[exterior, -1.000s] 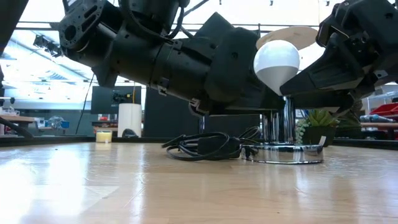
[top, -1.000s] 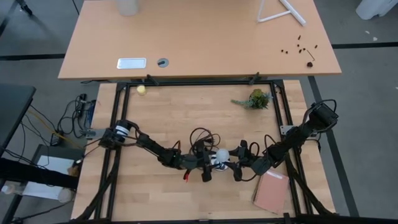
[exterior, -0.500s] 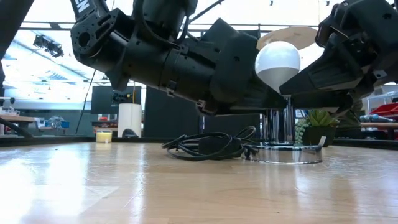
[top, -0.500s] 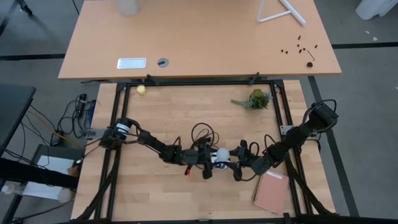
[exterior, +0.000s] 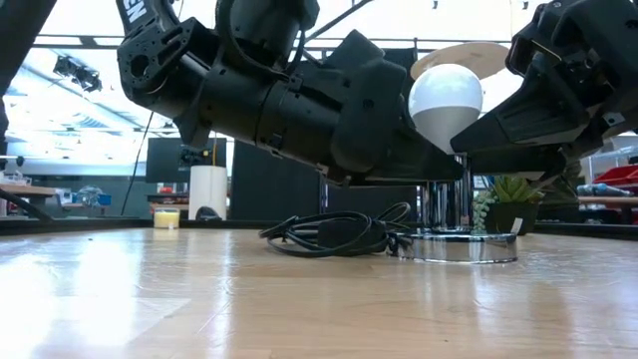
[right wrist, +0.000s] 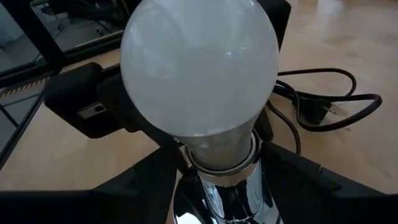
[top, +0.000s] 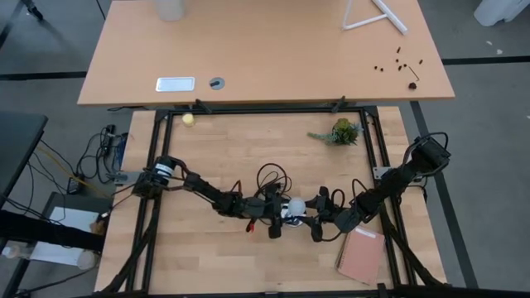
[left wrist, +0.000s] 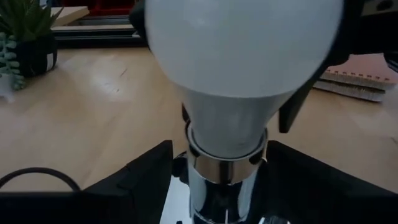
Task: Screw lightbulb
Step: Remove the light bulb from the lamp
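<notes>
High view first: both arms lie stretched low across the wooden table [top: 207, 165] and meet near its middle, the left arm reaching in from the left edge, the right arm coming in from the right edge. Between them stands the lightbulb [top: 295, 204], upright with its base down in the chrome socket stem [exterior: 446, 204], which rises from a round silver disc [exterior: 458, 246] beside a coiled black cord [exterior: 329, 234].

From the low view the left gripper [top: 275, 217] sits level at the stem just under the bulb, wrist nearly horizontal. Its fingers [left wrist: 140, 177] flank the stem, standing apart from it, released. The right gripper [top: 315, 217] faces it from the other side, angled slightly downward; its fingers [right wrist: 143, 177] also straddle the stem below the bulb, and I cannot tell whether they press on it.
</notes>
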